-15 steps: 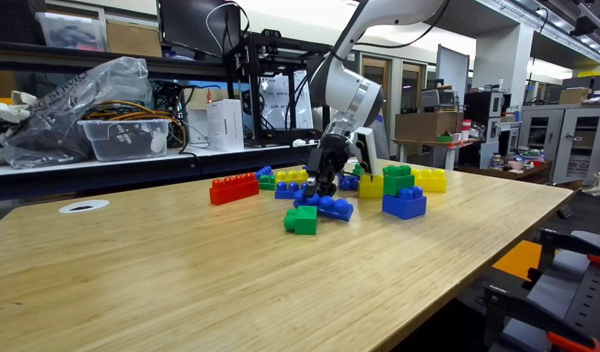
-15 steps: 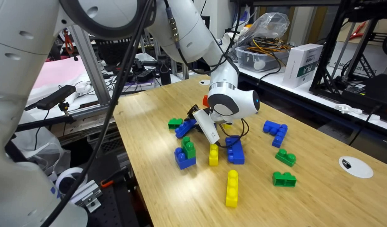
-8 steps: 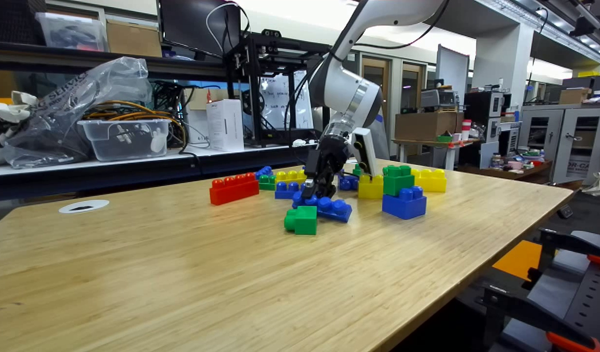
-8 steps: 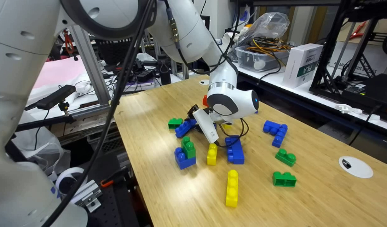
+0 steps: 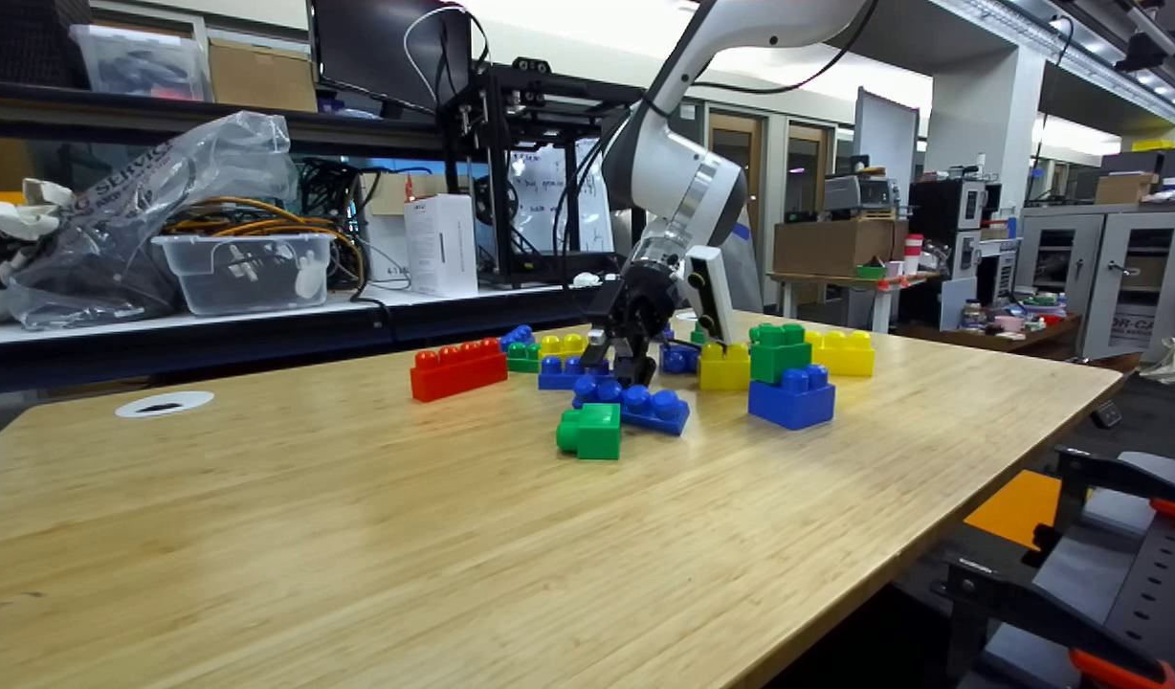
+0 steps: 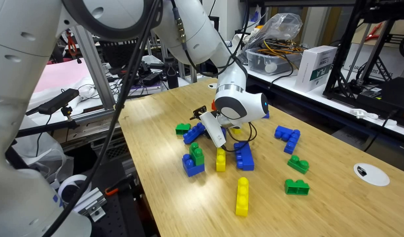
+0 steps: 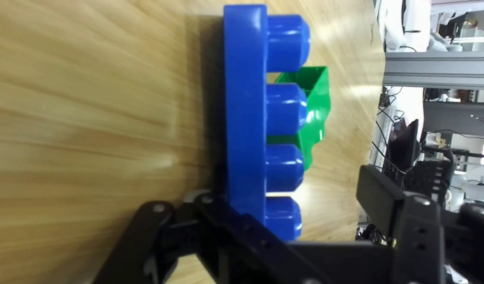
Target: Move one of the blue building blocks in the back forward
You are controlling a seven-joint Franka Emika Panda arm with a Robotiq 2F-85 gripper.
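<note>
In both exterior views a long four-stud blue brick [image 5: 656, 411] lies on the table beside a lone green brick [image 5: 597, 433]. My gripper [image 5: 614, 367] is over its far side with the jaws spread. The wrist view has the long brick [image 7: 246, 110] between the jaws; one finger overlaps its near end, and a wide gap parts its studs from the opposite pad [image 7: 378, 197]. Other blue building blocks show: two [image 6: 283, 132] touch each other at the back right of an exterior view, and another [image 5: 557, 373] sits behind the gripper.
A green brick [image 6: 198, 156] stands on a blue block [image 6: 192, 168]. Close to the wrist camera and its cable are a yellow brick [image 6: 221, 161] and a chunky blue block [image 6: 245, 158]. A red brick [image 5: 459, 371] lies further off. A yellow bar [image 6: 242, 197] is near the front.
The jaws have opened, one finger swinging up off the long blue brick, which stays on the table. The arm has shifted slightly; the yellow brick and chunky blue block have been nudged a little.
</note>
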